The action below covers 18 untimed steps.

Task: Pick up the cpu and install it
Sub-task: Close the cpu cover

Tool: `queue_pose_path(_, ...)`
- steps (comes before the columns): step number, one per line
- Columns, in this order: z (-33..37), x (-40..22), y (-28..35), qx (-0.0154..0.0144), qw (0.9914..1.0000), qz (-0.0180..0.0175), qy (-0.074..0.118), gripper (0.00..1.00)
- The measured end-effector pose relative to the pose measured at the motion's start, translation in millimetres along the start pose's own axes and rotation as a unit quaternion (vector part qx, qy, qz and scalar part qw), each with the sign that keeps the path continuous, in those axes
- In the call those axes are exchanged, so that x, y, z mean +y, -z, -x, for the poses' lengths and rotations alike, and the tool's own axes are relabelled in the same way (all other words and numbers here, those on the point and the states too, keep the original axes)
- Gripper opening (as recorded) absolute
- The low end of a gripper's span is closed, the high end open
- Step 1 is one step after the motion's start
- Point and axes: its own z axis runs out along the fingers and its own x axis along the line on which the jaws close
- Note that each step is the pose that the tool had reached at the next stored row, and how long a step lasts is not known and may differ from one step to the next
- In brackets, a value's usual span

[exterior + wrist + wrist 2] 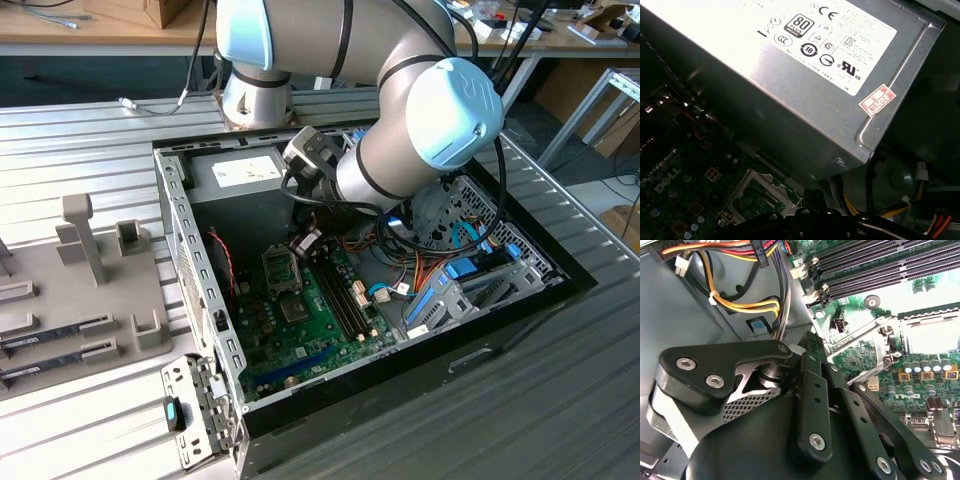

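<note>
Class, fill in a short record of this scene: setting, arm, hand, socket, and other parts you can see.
setting: open computer case lying on a ribbed metal table
arm: reaches down into the case
hand: low over the green motherboard, nearest the socket frame
socket: bright square inside the frame; cannot tell whether it is the cpu
other parts: grey power supply, memory slots, fixture tray at the exterior view's left
</note>
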Motion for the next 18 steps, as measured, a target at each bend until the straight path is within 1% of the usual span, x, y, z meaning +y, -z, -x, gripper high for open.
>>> queue_pose_path(4,-1.2,-0.7,0.5,0.0004,1.0,0.0002,0.001,0.11)
queue_pose_path(7,-2.1,-1.3,1.0,0.0016,0.99999,0.0008,0.004,0.11)
queue_pose_path(9,-2.4,-1.4,2.0,0.0014,0.99998,0.0019,0.006,0.11)
queue_pose_path(13,-2.4,-1.0,3.8,0.0017,0.99996,0.0027,0.008,0.11)
queue_pose_path(15,-2.5,-1.0,4.6,0.0015,0.99995,0.0039,0.009,0.11)
queue_pose_path(16,-2.5,-0.8,5.2,0.0015,0.99993,0.0049,0.011,0.11)
queue_pose_path(17,-2.5,-0.7,5.5,-0.0001,0.9999,0.0075,0.012,0.11)
queue_pose_path(18,-2.5,-0.6,5.6,-0.0034,0.99984,0.0121,0.013,0.11)
